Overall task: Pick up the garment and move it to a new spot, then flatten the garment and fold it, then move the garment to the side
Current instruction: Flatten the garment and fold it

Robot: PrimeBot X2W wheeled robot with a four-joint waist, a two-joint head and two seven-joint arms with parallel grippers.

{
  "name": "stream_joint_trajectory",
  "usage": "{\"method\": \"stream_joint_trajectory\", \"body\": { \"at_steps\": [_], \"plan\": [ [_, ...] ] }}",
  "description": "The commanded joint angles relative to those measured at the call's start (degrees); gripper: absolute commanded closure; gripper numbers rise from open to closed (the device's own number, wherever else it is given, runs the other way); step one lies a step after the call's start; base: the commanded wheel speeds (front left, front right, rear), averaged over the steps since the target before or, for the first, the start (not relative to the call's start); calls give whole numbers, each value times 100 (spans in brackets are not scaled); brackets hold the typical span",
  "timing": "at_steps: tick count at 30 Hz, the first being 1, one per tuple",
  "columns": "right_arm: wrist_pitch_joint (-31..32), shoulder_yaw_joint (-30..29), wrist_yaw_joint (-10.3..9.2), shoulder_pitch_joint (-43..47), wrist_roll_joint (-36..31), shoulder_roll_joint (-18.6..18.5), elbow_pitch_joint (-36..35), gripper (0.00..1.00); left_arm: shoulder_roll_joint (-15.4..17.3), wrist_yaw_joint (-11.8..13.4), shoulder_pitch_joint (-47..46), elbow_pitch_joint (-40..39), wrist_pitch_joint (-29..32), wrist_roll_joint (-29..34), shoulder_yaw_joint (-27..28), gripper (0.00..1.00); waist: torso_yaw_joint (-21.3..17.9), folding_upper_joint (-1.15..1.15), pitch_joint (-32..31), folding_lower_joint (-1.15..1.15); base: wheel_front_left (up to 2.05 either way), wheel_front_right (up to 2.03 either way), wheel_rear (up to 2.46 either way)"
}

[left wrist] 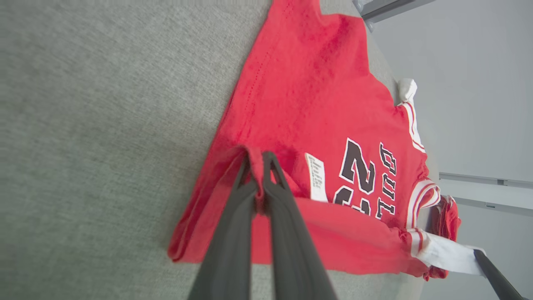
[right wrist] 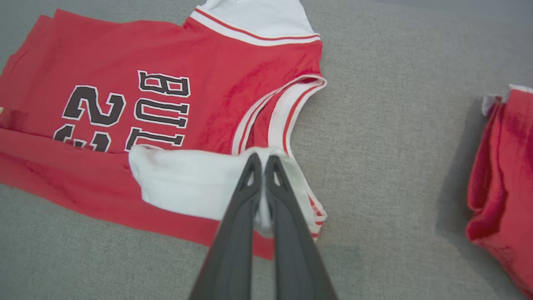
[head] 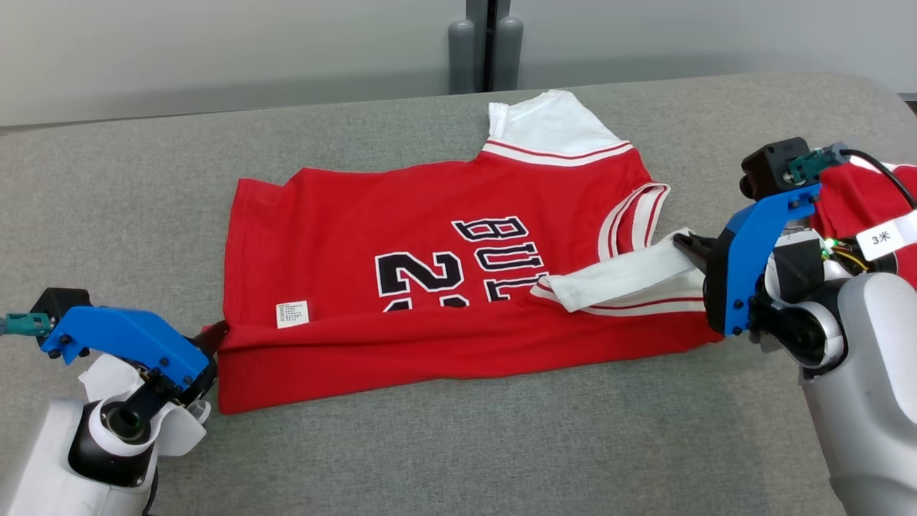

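Note:
The garment (head: pixel 430 272) is a red jersey with white sleeves and black lettering, lying on the grey table with its near long edge folded up over the front. My left gripper (head: pixel 215 333) is shut on the red hem corner (left wrist: pixel 258 166) at the jersey's left end. My right gripper (head: pixel 684 247) is shut on the white sleeve (right wrist: pixel 200 183) at the right end, holding it over the lettering. In the left wrist view the garment (left wrist: pixel 325 125) stretches away, with the right gripper's fingertip (left wrist: pixel 485 262) at the far sleeve.
Another red garment (right wrist: pixel 504 175) lies folded at the table's right side, behind my right arm (head: pixel 860 201). The grey cloth-covered table (head: pixel 466 451) runs wide on all sides. A pale wall and dark posts (head: pixel 486 50) stand behind it.

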Motion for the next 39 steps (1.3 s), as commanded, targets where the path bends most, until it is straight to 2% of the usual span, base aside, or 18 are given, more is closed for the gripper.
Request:
{"method": "stream_joint_trajectory", "body": {
  "at_steps": [1,2,3,4,10,14,19,23,28,31,36,39],
  "plan": [
    [-71,20,1,-118,43,-27,60,100,-17,-44,-115,36,-37,38,-3,100,29,0,24,0,0,0,0],
    [-122,34,1,-151,39,-23,134,100,-51,-72,-139,69,-68,31,3,100,48,0,33,0,0,0,0],
    [-186,60,1,-186,54,-12,189,90,-75,-111,-162,103,-106,34,6,77,64,0,40,0,0,0,0],
    [-280,67,1,-232,84,6,226,0,-106,-141,-179,139,-137,26,11,0,81,0,45,0,0,0,0],
    [-1014,336,1,-449,199,-58,356,0,-166,-332,-129,364,-344,126,-35,0,147,0,-2,0,0,0,0],
    [-1378,473,1,-399,290,-177,438,0,-81,-560,49,382,-783,425,-106,0,199,0,-116,0,0,0,0],
    [-1168,265,1,49,277,-355,371,0,-88,-748,489,140,-1603,898,-220,0,280,0,-314,0,0,0,0],
    [-794,-259,2,607,-10,-363,88,0,-171,-685,924,-159,-2273,1258,-274,0,329,0,-440,0,0,0,0],
    [-582,-1048,1,1363,-421,14,-422,0,-210,-535,1276,-419,-2855,1835,-560,0,359,0,-504,0,0,0,0],
    [-668,-1421,2,1617,-678,294,-583,0,-234,-510,1254,-358,-3082,2204,-810,0,374,0,-485,0,0,0,0],
    [-814,-1841,1,1726,-1069,738,-434,0,-319,-457,994,21,-3197,2752,-1276,0,377,0,-402,0,0,0,0],
    [-859,-1939,1,1646,-1201,856,-294,0,-379,-439,866,207,-3177,2854,-1390,0,375,0,-355,0,0,0,0]
  ]
}}
